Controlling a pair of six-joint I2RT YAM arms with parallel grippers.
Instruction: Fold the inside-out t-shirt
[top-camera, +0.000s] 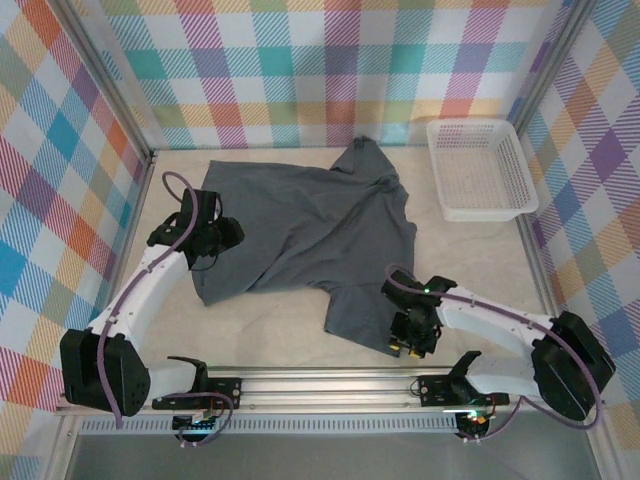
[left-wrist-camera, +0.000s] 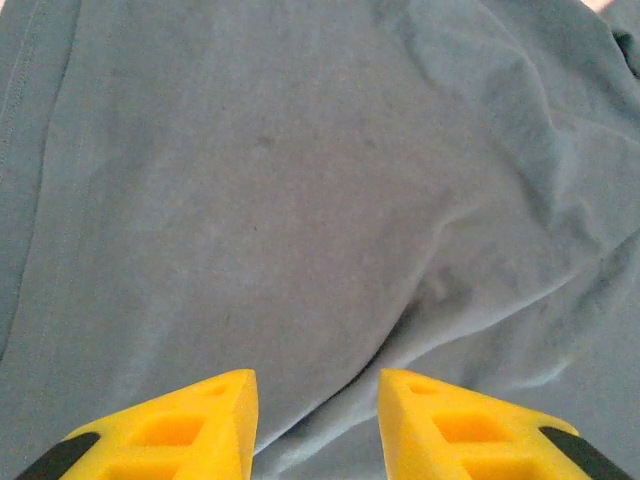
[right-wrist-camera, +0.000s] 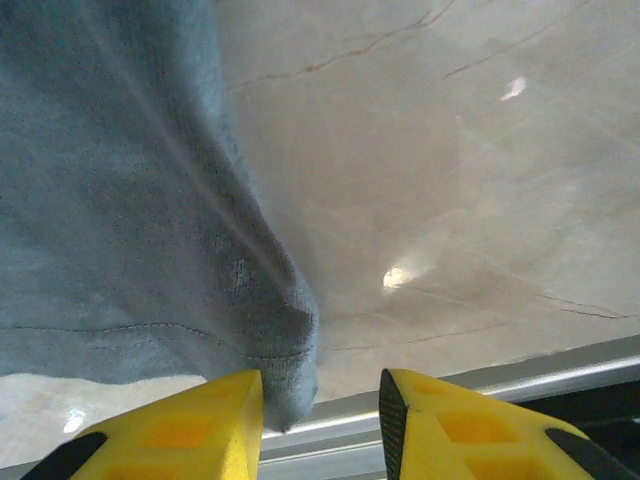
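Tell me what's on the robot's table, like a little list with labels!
t-shirt: dark grey, spread out and wrinkly, not folded yet
basket: white mesh, far right corner, apart from the t-shirt
left gripper: over the t-shirt's left side, jaws apart, nothing pinched
right gripper: at the t-shirt's near edge, jaws apart, hem corner beside one finger
table: pale, colourful checked walls around it

Beige table (top-camera: 480, 250), dark grey t-shirt (top-camera: 300, 230) flat across it, white mesh basket (top-camera: 478, 170) far right.
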